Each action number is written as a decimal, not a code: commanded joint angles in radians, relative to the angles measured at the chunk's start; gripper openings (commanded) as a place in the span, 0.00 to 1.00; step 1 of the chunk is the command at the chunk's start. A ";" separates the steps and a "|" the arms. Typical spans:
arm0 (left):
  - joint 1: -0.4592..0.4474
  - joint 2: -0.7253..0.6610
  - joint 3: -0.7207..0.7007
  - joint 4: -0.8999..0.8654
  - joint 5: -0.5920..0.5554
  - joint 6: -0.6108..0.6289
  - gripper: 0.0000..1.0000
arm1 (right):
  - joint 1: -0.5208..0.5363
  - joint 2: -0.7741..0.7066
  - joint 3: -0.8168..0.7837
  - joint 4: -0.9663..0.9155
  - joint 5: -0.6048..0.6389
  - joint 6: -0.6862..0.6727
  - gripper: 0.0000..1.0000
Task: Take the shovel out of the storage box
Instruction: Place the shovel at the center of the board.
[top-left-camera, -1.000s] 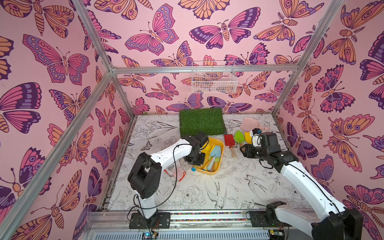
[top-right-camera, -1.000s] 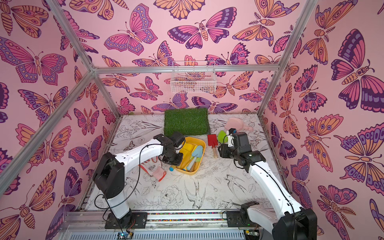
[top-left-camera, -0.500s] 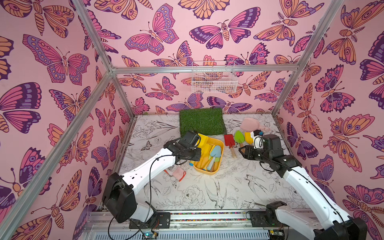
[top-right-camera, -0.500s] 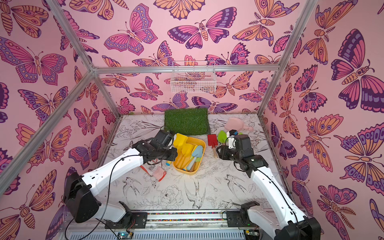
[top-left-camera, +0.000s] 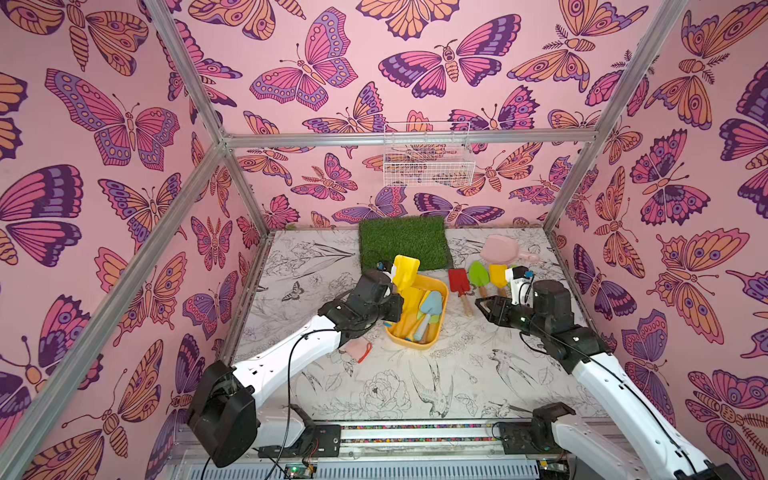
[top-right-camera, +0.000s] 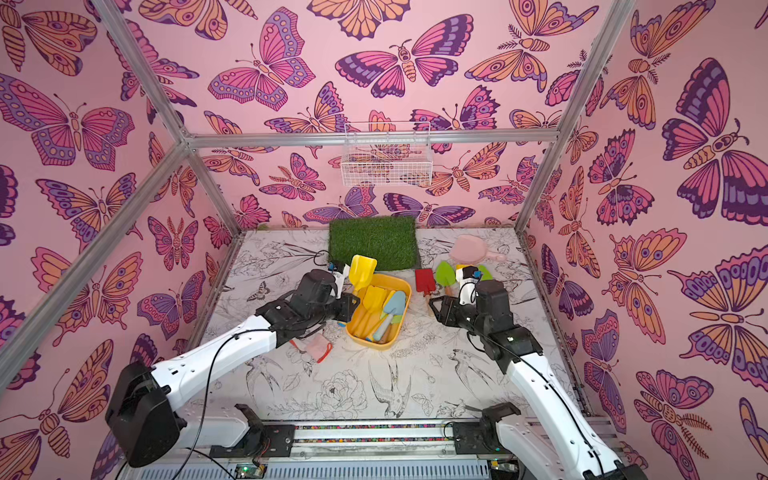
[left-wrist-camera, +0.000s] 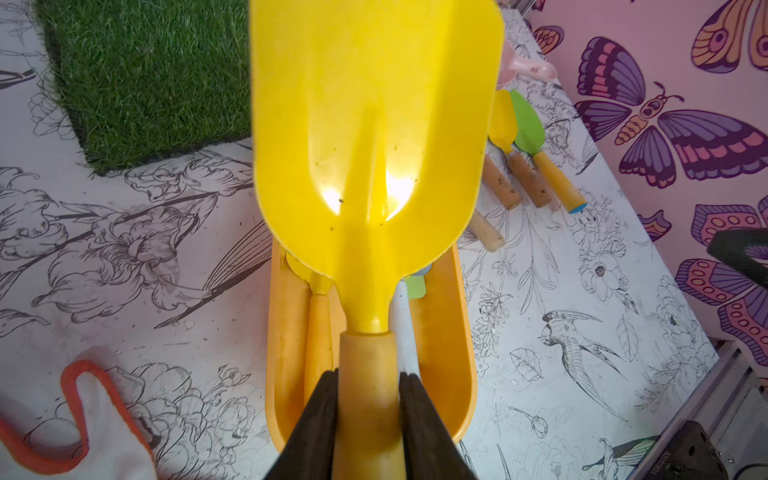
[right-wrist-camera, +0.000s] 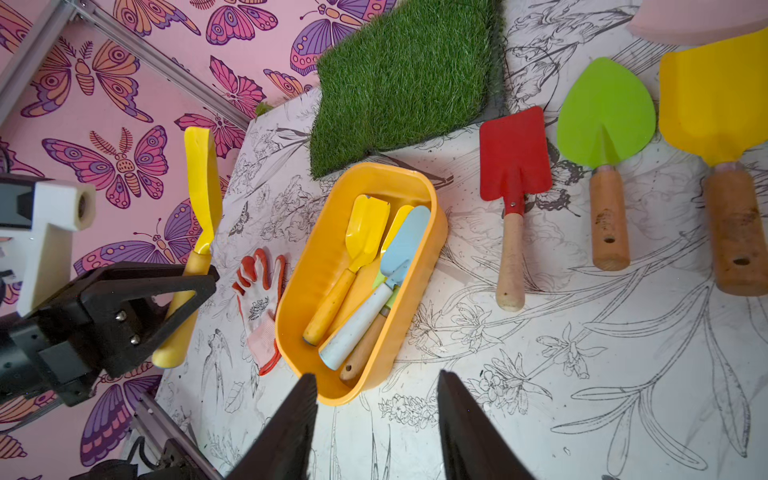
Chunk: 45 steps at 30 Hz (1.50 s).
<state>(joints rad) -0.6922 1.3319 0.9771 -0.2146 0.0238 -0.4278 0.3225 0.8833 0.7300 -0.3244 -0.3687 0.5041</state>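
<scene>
My left gripper (left-wrist-camera: 369, 376) is shut on the wooden handle of a big yellow shovel (left-wrist-camera: 374, 124). In both top views the shovel (top-left-camera: 406, 268) (top-right-camera: 362, 268) hangs above the far left end of the yellow storage box (top-left-camera: 409, 340) (top-right-camera: 374, 341), blade pointing up and away. The right wrist view shows the shovel (right-wrist-camera: 202, 178) clear of the box (right-wrist-camera: 320, 266). Inside the box lie a smaller yellow shovel (right-wrist-camera: 365, 232), a light blue trowel (right-wrist-camera: 405, 245) and a wooden-handled tool beneath them. My right gripper (right-wrist-camera: 376, 378) (top-left-camera: 482, 305) stands open and holds nothing, to the right of the box.
A red shovel (top-left-camera: 458, 280), a green trowel (top-left-camera: 478, 273) and another yellow shovel (top-left-camera: 497, 275) lie right of the box. A pink scoop (top-left-camera: 498, 249) sits behind them. A grass mat (top-left-camera: 403, 241) lies at the back, a glove (top-left-camera: 357, 349) left of the box, a wire basket (top-left-camera: 428, 160) on the wall.
The left arm has drawn back and raised the yellow shovel out of the box, its blade now up over the box's far end. The right gripper has drawn back slightly.
</scene>
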 joint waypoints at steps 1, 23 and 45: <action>0.006 0.008 -0.017 0.149 0.068 0.020 0.00 | 0.007 -0.012 0.007 0.051 -0.012 0.053 0.51; -0.011 0.125 -0.052 0.362 0.307 0.053 0.00 | 0.190 0.264 0.155 0.275 0.116 0.121 0.53; -0.013 0.148 -0.058 0.388 0.387 0.061 0.00 | 0.256 0.401 0.206 0.391 0.159 0.150 0.09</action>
<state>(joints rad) -0.7017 1.4746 0.9302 0.1307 0.3786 -0.3775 0.5705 1.2819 0.9043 0.0490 -0.2317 0.6571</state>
